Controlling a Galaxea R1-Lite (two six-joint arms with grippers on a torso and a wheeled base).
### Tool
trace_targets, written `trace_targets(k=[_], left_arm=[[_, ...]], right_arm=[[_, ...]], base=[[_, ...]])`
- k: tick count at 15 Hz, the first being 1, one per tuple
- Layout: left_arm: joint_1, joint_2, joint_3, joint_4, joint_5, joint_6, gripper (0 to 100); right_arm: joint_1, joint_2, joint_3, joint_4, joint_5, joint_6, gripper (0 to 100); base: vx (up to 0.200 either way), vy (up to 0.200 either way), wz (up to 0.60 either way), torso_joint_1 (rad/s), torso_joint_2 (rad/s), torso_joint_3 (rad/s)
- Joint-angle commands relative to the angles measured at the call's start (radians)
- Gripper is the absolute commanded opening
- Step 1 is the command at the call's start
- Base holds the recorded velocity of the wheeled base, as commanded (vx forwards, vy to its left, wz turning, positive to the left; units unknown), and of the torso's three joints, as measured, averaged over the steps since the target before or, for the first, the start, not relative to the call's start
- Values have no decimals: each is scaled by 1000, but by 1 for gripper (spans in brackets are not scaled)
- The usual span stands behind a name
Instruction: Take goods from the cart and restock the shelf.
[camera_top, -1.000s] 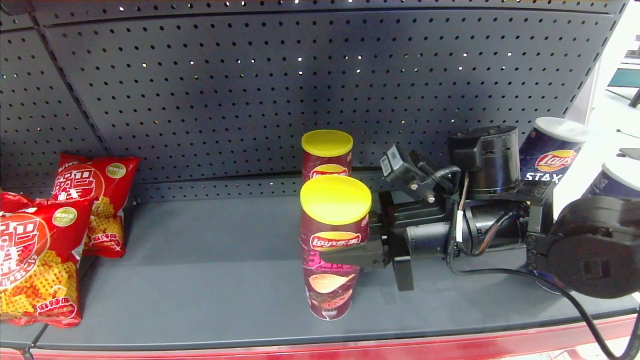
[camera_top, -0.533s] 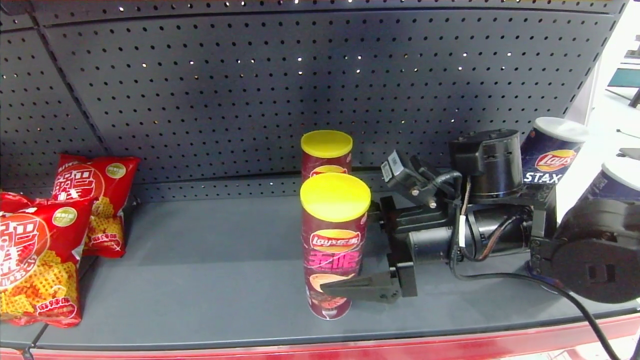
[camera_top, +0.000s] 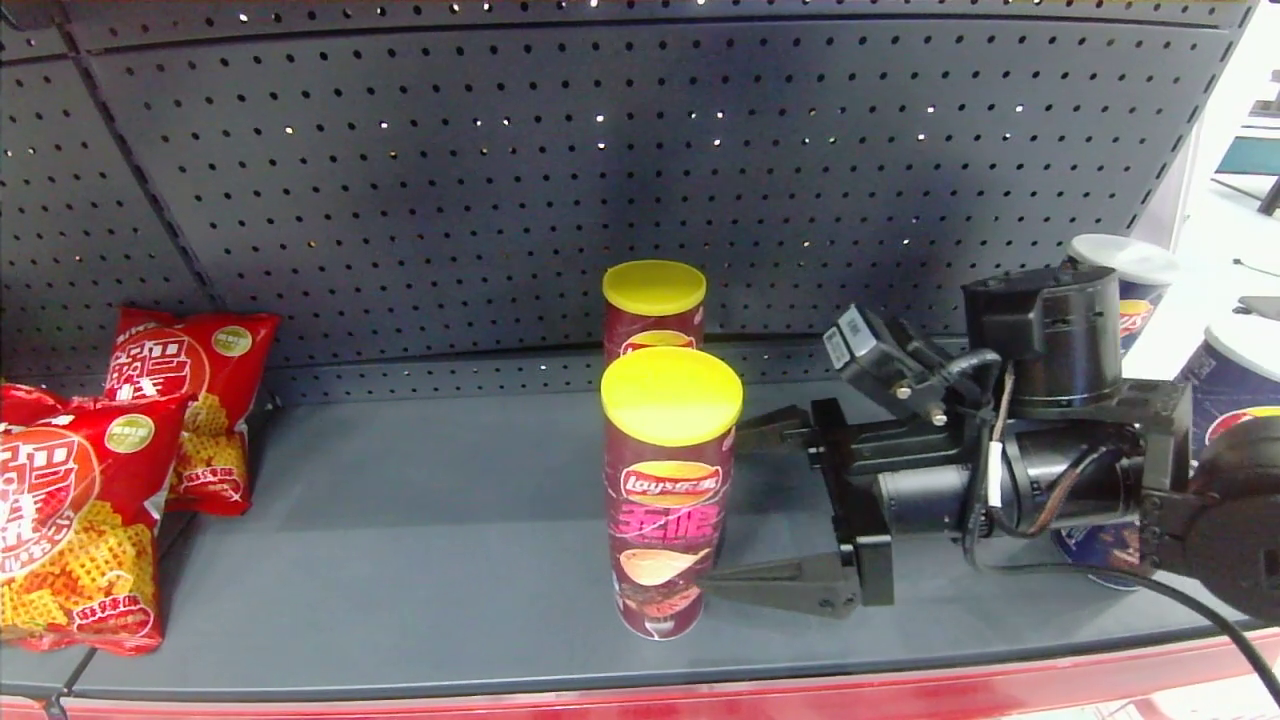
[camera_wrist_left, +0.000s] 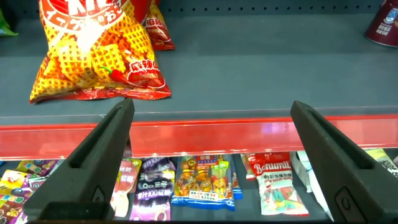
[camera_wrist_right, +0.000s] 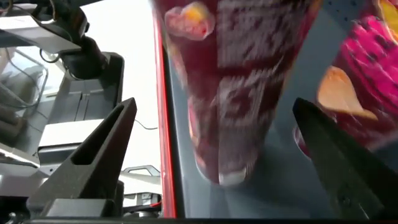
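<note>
Two maroon chip cans with yellow lids stand upright on the grey shelf (camera_top: 420, 520). The front can (camera_top: 668, 500) is near the shelf's middle, and the back can (camera_top: 653, 305) is right behind it by the pegboard. My right gripper (camera_top: 728, 505) is open just right of the front can, one finger behind it and one in front, neither touching. In the right wrist view the front can (camera_wrist_right: 242, 81) stands between the spread fingers of that gripper (camera_wrist_right: 214, 102), with the back can (camera_wrist_right: 354, 87) beside it. My left gripper (camera_wrist_left: 212, 106) hangs open and empty before the shelf's red front edge (camera_wrist_left: 205, 134).
Red snack bags (camera_top: 190, 400) (camera_top: 70, 520) lie at the shelf's left end. Blue chip cans (camera_top: 1125, 265) (camera_top: 1240, 375) stand at the right, behind my right arm. Open shelf floor lies between the bags and the cans. Packaged goods (camera_wrist_left: 199, 186) fill the shelf below.
My right gripper opened off the front can and drew back to the right. The can stays upright where it was. The head camera has not moved.
</note>
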Motion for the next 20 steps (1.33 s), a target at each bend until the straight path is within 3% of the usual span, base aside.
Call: trace_targets(k=[1,7,11,13,15,16,20], left_arm=[[0,1,0,0,0,0,100],[1,1,0,-2,0,0,100],[1,1,0,0,0,0,100],[0,1,0,0,0,0,100],[0,1,0,0,0,0,100],[0,1,0,0,0,0,100],[0,1,0,0,0,0,100]], right_arm=[[-51,-91,60,-1,0,-2,100],[-106,-359,106,4,-4,38,100],[-174,-597,103,3,-62,153,100],[-249,-841,190,1,-108,291,100],[-250,-1047,313,10,-329,383,100],[-253,-1096,322,18,-378,420,100],[-341,-1206,313,53,-739,472,100]], base=[[0,0,0,0,0,0],[0,0,0,0,0,0],[0,0,0,0,0,0],[0,0,0,0,0,0],[0,0,0,0,0,0],[0,0,0,0,0,0],[0,0,0,0,0,0]])
